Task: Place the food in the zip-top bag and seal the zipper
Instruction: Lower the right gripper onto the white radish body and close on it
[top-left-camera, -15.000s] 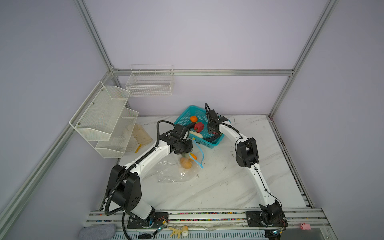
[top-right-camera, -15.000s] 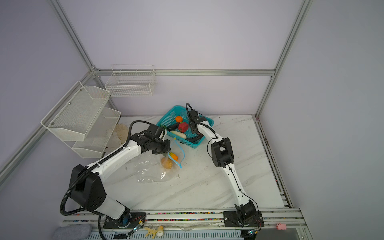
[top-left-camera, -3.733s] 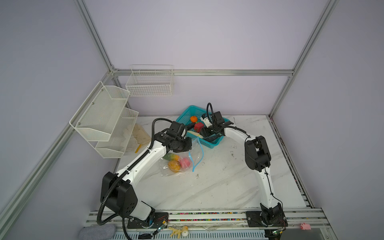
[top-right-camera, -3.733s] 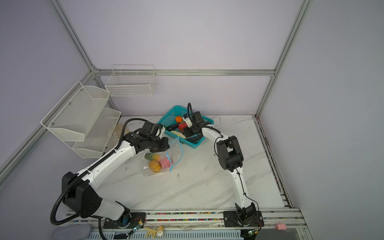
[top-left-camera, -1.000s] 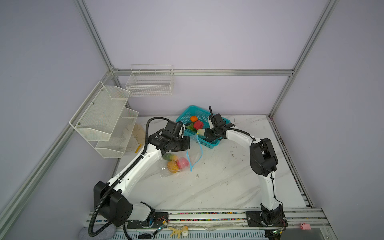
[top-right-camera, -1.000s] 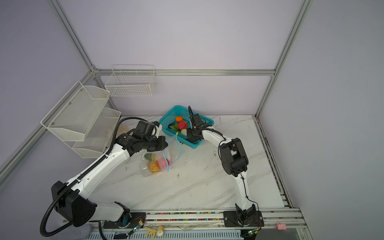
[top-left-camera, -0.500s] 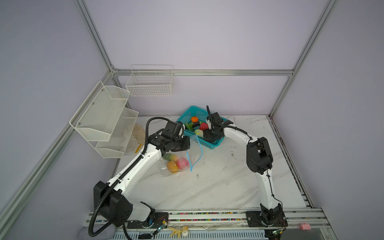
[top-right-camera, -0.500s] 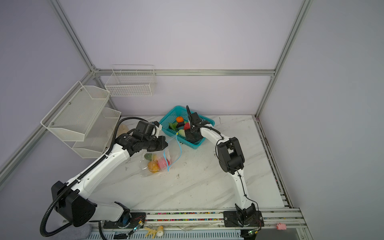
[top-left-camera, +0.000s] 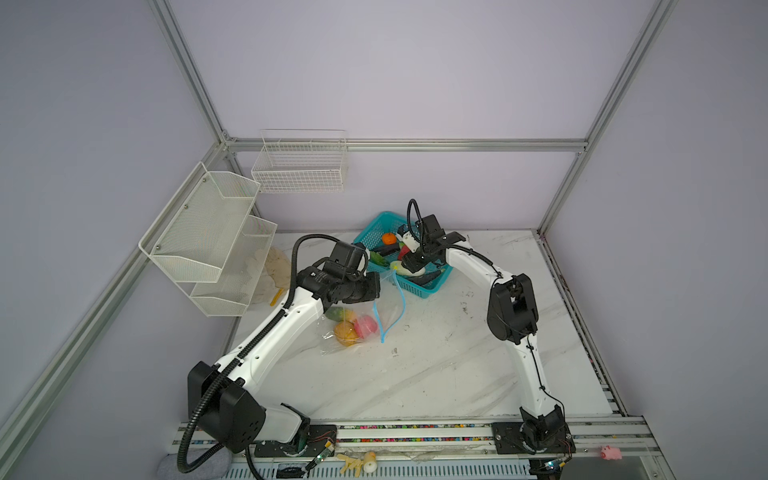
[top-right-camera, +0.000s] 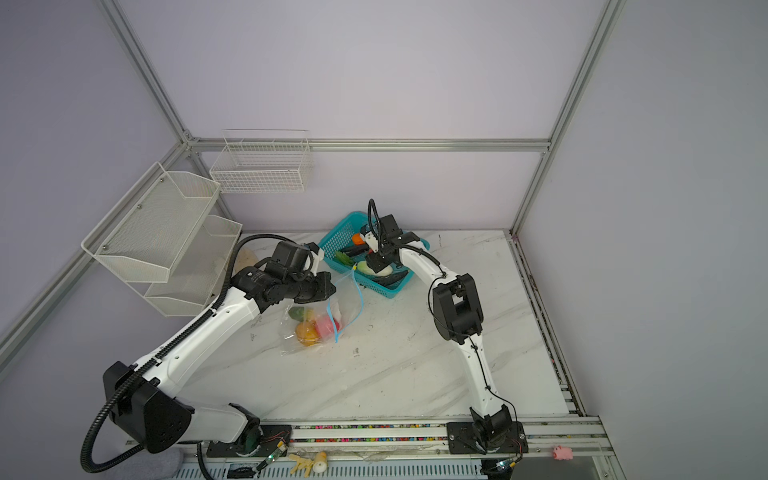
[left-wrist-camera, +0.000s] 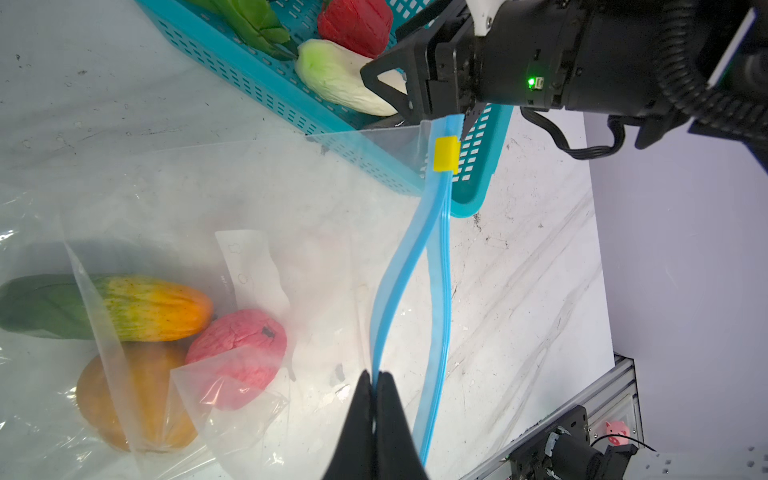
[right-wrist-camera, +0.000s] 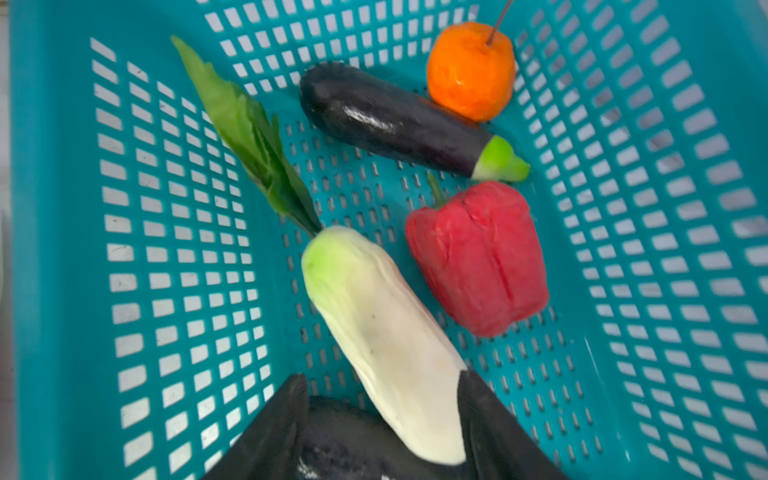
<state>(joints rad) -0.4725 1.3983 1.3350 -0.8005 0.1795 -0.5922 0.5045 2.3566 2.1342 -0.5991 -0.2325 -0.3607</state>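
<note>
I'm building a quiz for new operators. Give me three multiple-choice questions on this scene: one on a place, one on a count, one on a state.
1. Where is the red pepper? A on the table; B in the basket; C on the shelf.
2. How many food pieces are in the bag? A one; B five; C three.
3. The left gripper is: A shut on the zipper; B open; C holding the radish.
Answers: B, it lies on the basket's perforated floor; C, three show through the plastic; A, its fingers pinch the blue strip.
</note>
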